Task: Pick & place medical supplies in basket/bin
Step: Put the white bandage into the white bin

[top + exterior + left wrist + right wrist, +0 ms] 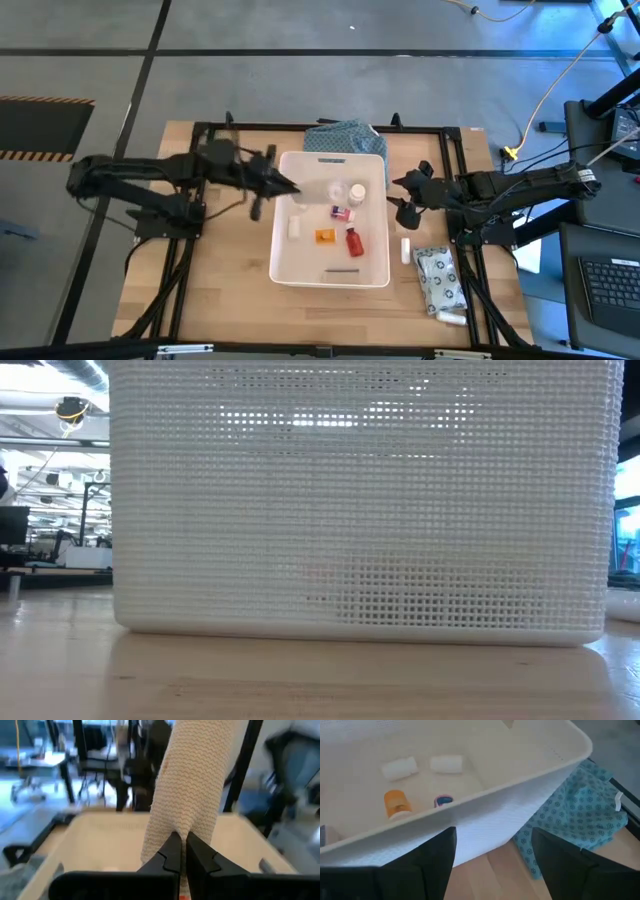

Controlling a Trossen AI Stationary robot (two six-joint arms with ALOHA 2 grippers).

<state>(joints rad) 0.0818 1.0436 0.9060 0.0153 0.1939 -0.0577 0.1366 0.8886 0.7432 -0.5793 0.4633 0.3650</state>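
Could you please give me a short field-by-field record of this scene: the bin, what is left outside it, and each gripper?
bin: white tub, mid-table, several supplies inside
left gripper: shut on beige mesh bandage, over the tub's left rim
right gripper: open, empty, beside the tub's right wall
outside bin: grey patterned pouch, small white tube
cloth: blue-green, behind tub

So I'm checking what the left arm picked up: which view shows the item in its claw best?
The left wrist view: the left claw is shut on a beige woven bandage roll above the white tub. The high view shows only a pale blur at that claw. The low view shows just tub wall; the right wrist view misses it.
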